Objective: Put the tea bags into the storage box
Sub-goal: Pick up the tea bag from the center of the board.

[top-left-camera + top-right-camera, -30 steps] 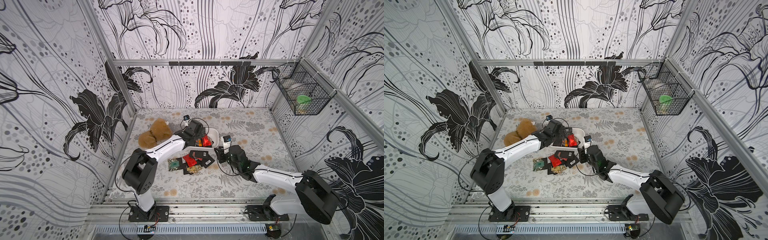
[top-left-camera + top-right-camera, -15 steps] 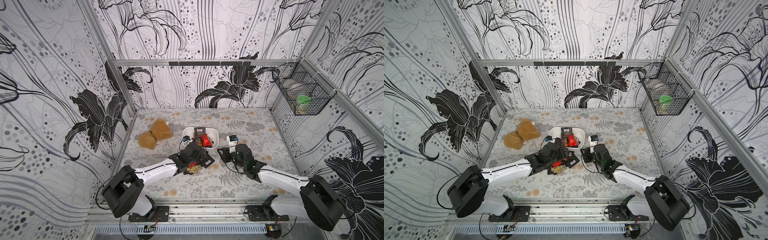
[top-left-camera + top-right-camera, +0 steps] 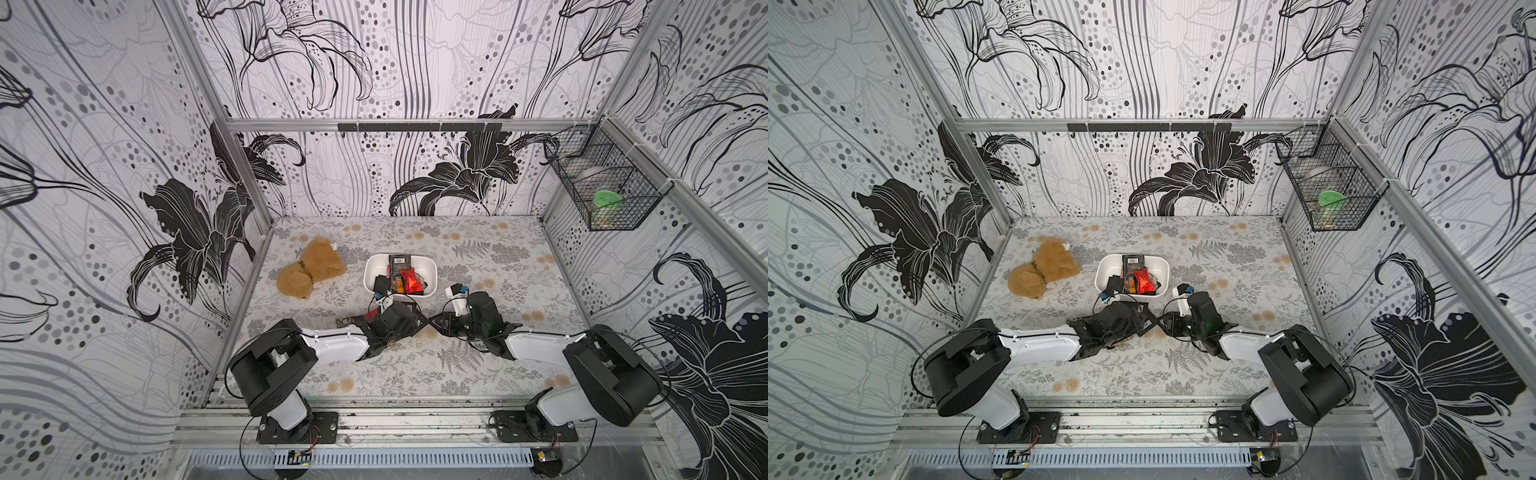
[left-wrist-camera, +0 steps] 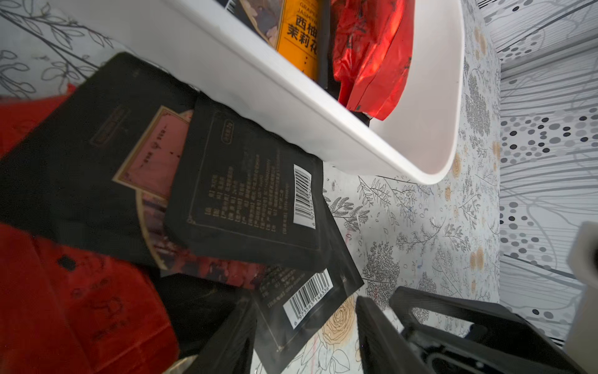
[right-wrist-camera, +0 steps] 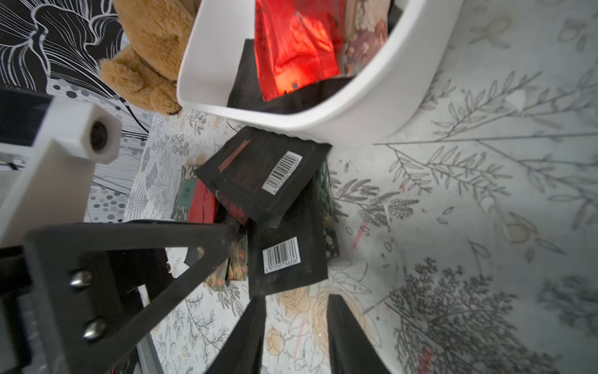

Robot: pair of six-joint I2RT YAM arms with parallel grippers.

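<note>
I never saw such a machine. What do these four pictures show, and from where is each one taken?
A robot with a left arm and a right arm works at a table. Two pictures look down on everything; the other two come from a camera on each wrist. On the table lie a toy, a white box with some tea bags in it, and a pile of more bags beside it. The left hand is open over a black bag of the pile; the right hand is open, holding nothing.
</note>
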